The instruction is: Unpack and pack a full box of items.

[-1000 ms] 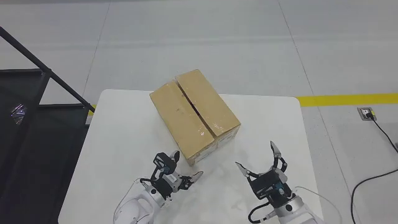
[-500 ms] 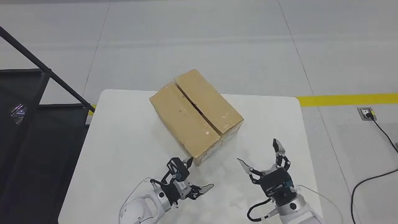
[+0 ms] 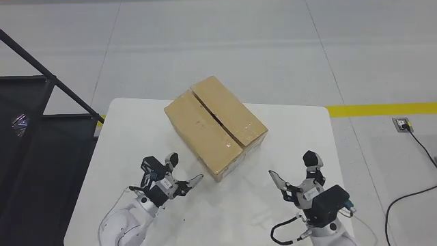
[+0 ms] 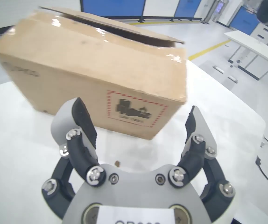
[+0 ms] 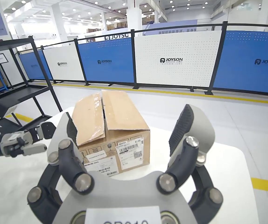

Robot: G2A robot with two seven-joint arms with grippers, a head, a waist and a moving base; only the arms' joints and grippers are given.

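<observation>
A brown cardboard box (image 3: 214,126) stands on the white table (image 3: 287,137), turned at an angle, its two top flaps folded down with a seam between them. In the left wrist view the box (image 4: 94,75) has one flap slightly raised. My left gripper (image 3: 183,171) is open near the box's front left corner, with nothing between its fingers (image 4: 83,120). My right gripper (image 3: 293,169) is open to the front right of the box, a short way off. In the right wrist view the box (image 5: 111,127) shows labels on its near end.
A black metal rack (image 3: 27,116) stands left of the table. Bare table surface lies in front of the box and on both sides. A cable (image 3: 410,198) lies on the floor at the right.
My left gripper has moved left, from in front of the box's near end to its front left corner. My right gripper rose slightly and turned. The box shifted slightly early on.
</observation>
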